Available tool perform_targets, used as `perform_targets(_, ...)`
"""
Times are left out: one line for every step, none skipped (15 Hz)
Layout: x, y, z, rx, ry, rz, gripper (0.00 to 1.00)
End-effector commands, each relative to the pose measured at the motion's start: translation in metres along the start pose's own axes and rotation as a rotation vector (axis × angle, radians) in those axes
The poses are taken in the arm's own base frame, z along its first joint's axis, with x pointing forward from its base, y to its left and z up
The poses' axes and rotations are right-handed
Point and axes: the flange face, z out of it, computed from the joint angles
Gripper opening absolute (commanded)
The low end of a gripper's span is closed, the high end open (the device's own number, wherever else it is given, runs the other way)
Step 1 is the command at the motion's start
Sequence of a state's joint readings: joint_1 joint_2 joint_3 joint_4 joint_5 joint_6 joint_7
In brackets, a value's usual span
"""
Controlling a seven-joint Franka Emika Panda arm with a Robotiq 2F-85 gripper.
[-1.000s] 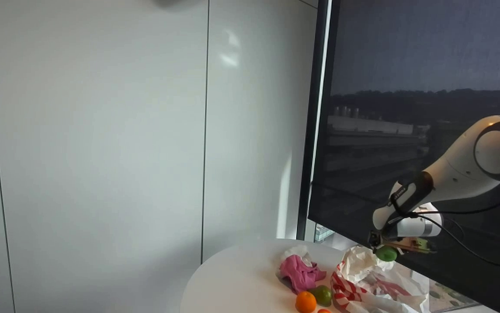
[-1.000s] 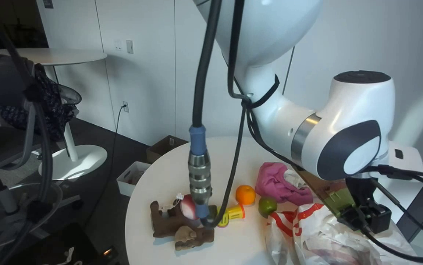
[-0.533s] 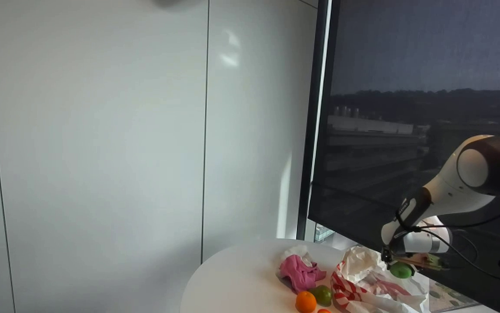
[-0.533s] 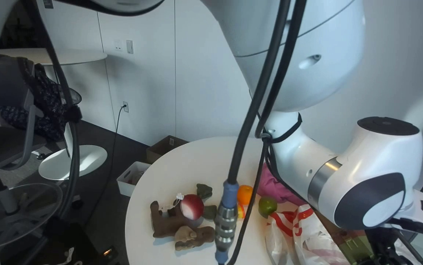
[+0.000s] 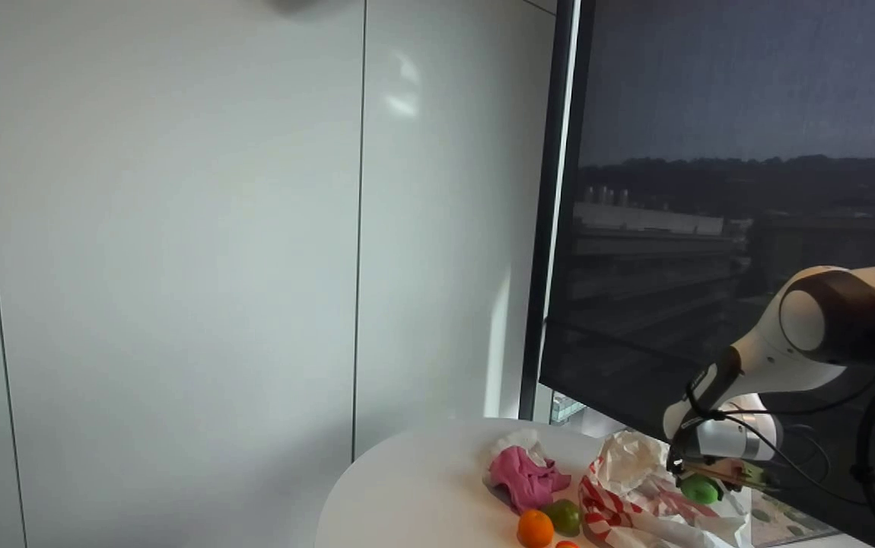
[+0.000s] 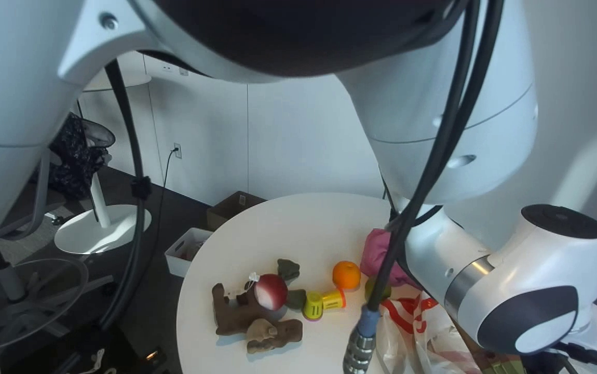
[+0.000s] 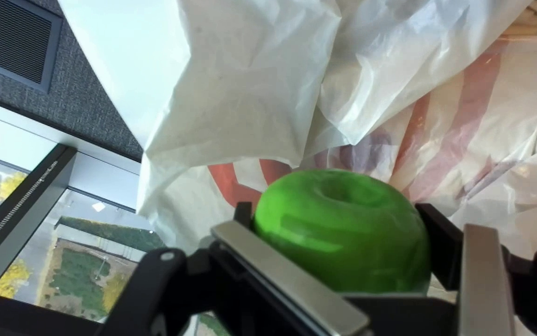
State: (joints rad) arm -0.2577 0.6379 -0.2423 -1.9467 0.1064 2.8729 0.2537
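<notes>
My gripper [image 7: 341, 227] is shut on a green apple [image 7: 343, 242]. The dark fingertips press on its two sides, and its dimpled end shows in the wrist view. The apple also shows in an exterior view [image 5: 700, 489], hanging under the wrist. Below and beyond it in the wrist view is a crumpled white plastic bag [image 7: 250, 93] with red stripes, spread wide. The bag shows in both exterior views [image 5: 620, 525] [image 6: 394, 332]. I cannot tell whether the apple touches the bag. In an exterior view the arm and the frame edge hide the fingers and the apple.
On the round white table [image 6: 288, 223] are a pink cloth [image 6: 374, 252], an orange [image 6: 347, 275], a green fruit [image 5: 564, 517], yellow containers [image 6: 313, 305], a red-white ball [image 6: 271, 292] and a brown plush toy [image 6: 236, 319]. A window [image 5: 711, 190] stands beside the bag. Cables hang from the arm.
The arm has lowered, carrying the apple down toward the bag and slightly toward the window side. The upper arm and cables have swung into an exterior view. The apple stays held.
</notes>
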Motion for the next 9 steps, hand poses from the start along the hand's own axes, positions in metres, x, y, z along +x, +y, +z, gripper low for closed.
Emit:
perform_targets(0.008, -0.004, 0.015, 0.025, -0.02, 0.017, 0.98)
perform_targets(0.005, -0.006, 0.015, 0.033, -0.041, 0.021, 1.0)
perform_targets(0.003, -0.01, 0.012, 0.034, -0.046, 0.024, 1.0)
perform_targets(0.0, -0.016, 0.006, 0.04, -0.05, 0.016, 1.0)
perform_targets(-0.002, -0.022, 0.0, 0.04, -0.044, 0.004, 1.0)
perform_targets(-0.005, -0.033, -0.009, 0.048, -0.04, -0.016, 1.0)
perform_targets(-0.008, -0.043, -0.017, 0.063, -0.045, -0.031, 1.0)
perform_targets(-0.014, -0.057, -0.024, 0.077, -0.051, -0.057, 1.0)
perform_targets(-0.024, -0.075, -0.03, 0.092, -0.061, -0.084, 1.0)
